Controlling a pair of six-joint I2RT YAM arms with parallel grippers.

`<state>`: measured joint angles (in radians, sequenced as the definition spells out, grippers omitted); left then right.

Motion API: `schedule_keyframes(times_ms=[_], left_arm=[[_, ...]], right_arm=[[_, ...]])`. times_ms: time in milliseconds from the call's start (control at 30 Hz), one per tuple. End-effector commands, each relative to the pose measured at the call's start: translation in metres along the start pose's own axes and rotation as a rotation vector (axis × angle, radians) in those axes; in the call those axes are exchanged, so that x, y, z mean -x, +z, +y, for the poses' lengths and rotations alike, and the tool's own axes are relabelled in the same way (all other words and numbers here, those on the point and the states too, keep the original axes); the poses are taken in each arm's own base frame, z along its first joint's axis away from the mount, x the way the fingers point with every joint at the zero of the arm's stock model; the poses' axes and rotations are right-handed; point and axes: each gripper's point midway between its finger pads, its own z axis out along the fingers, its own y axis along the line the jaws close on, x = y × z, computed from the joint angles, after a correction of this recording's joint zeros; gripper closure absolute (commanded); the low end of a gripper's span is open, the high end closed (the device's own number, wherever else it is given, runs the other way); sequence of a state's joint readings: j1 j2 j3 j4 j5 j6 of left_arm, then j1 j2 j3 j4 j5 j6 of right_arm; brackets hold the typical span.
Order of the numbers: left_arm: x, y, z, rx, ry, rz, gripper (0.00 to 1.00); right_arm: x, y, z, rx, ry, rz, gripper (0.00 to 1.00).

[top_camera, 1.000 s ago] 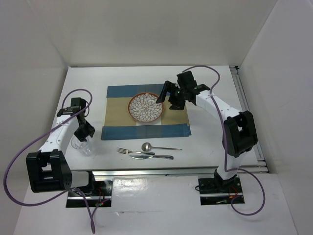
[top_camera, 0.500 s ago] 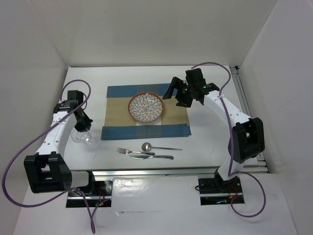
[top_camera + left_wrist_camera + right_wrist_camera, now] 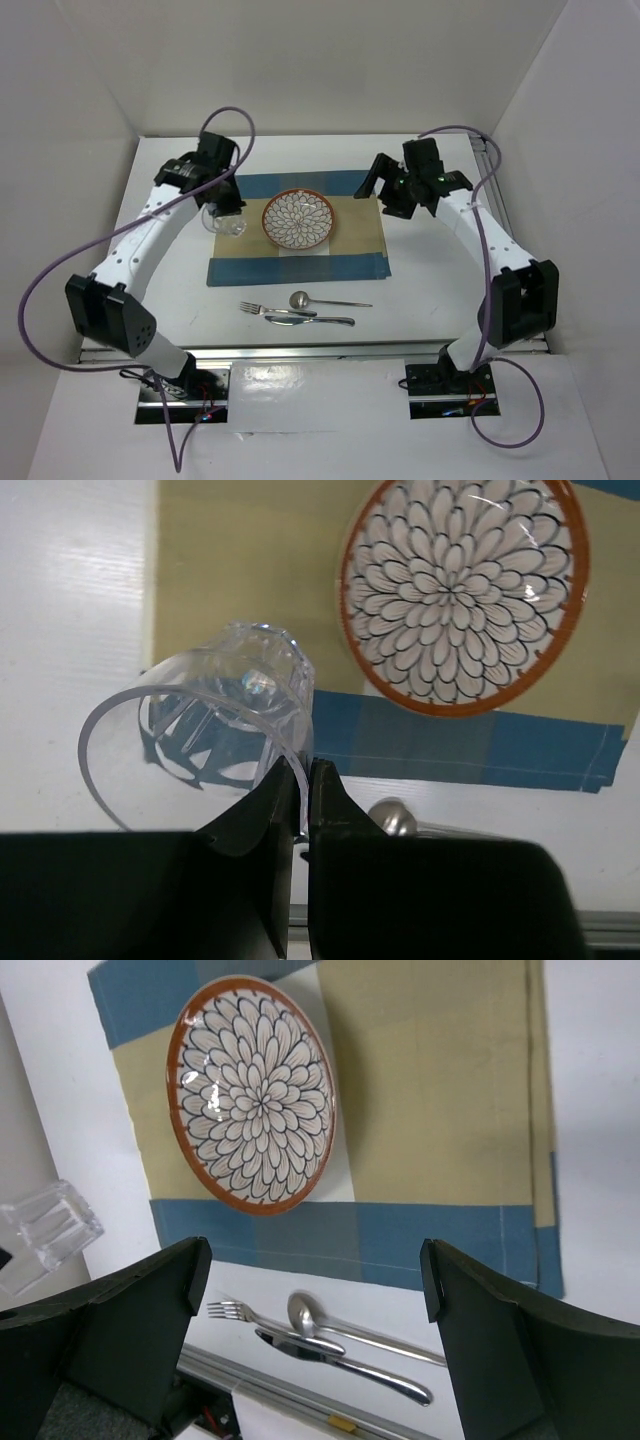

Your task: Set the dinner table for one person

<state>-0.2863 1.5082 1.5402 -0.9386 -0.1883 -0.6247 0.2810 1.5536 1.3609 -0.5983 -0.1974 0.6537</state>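
Flanking plate (image 3: 462,590): glass (image 3: 220,730) in left claw (image 3: 303,768).

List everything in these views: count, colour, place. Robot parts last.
dinner table: one, white, under everything.
placemat: one, blue and tan, on the table's middle.
plate: one, petal pattern with orange-brown rim, on the placemat.
glass: one, clear, tilted, above the placemat's left edge.
fork: one, silver, on the table near of the placemat.
spoon: one, silver, beside the fork.
knife: one, silver, just near of the spoon.
cables: two, purple, one looping off each arm.
left gripper: one, black, pinching the glass wall.
right gripper: one, black, open, empty, above the placemat's right part.
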Motion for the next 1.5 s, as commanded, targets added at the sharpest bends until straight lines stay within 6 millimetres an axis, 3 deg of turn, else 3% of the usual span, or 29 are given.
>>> schedule_keyframes(times_ms=[0, 33, 67, 100, 133, 167, 200, 233, 267, 300, 333, 500, 667, 833, 1033, 1067, 1233, 1467], left_arm=[[0.006, -0.005, -0.046, -0.073, 0.118, -0.008, 1.0], [0.007, -0.004, -0.059, -0.09, 0.135, -0.009, 1.0], [0.0, 0.013, -0.068, -0.066, 0.179, 0.034, 1.0], [0.013, 0.005, -0.089, -0.105, 0.189, -0.001, 1.0], [0.01, 0.005, -0.112, -0.137, 0.232, -0.004, 1.0], [0.008, 0.007, -0.122, -0.142, 0.265, 0.008, 1.0], [0.0, 0.03, -0.138, -0.129, 0.292, 0.046, 1.0], [0.015, 0.015, -0.167, -0.184, 0.315, -0.018, 1.0], [0.018, 0.019, -0.18, -0.196, 0.332, -0.024, 1.0], [0.005, 0.048, -0.187, -0.164, 0.373, 0.029, 1.0], [0.021, 0.035, -0.212, -0.24, 0.371, -0.029, 1.0], [0.024, 0.067, -0.251, -0.354, 0.34, -0.068, 1.0], [0.045, 0.081, -0.29, -0.464, 0.289, -0.174, 1.0], [0.054, 0.102, -0.307, -0.494, 0.272, -0.235, 1.0], [0.05, 0.133, -0.322, -0.518, 0.268, -0.25, 1.0], [0.054, 0.131, -0.325, -0.531, 0.255, -0.264, 1.0], [0.041, 0.155, -0.329, -0.533, 0.255, -0.233, 1.0], [0.037, 0.168, -0.324, -0.523, 0.265, -0.216, 1.0]], right_arm=[[0.015, -0.032, -0.02, -0.053, 0.014, -0.094, 0.01], [0.015, -0.036, -0.028, -0.071, 0.024, -0.103, 0.01], [0.014, -0.04, -0.032, -0.075, 0.03, -0.109, 0.01], [0.019, -0.044, -0.04, -0.093, 0.043, -0.133, 0.01], [0.016, -0.05, -0.048, -0.112, 0.052, -0.143, 0.01], [0.014, -0.054, -0.053, -0.123, 0.061, -0.142, 0.01], [0.015, -0.057, -0.057, -0.133, 0.067, -0.154, 0.01], [0.013, -0.063, -0.065, -0.151, 0.078, -0.164, 0.01], [0.01, -0.066, -0.067, -0.155, 0.079, -0.16, 0.01], [0.01, -0.07, -0.069, -0.157, 0.085, -0.17, 0.01], [0.009, -0.076, -0.074, -0.167, 0.091, -0.185, 0.01], [-0.003, -0.09, -0.079, -0.158, 0.13, -0.206, 0.01], [-0.02, -0.09, -0.093, -0.185, 0.16, -0.202, 0.01], [-0.037, -0.085, -0.106, -0.233, 0.174, -0.14, 0.01], [-0.048, -0.086, -0.108, -0.245, 0.192, -0.095, 0.01], [-0.048, -0.086, -0.108, -0.245, 0.192, -0.095, 0.01], [-0.058, -0.086, -0.116, -0.285, 0.201, -0.057, 0.01], [-0.053, -0.085, -0.114, -0.291, 0.194, -0.048, 0.01]])
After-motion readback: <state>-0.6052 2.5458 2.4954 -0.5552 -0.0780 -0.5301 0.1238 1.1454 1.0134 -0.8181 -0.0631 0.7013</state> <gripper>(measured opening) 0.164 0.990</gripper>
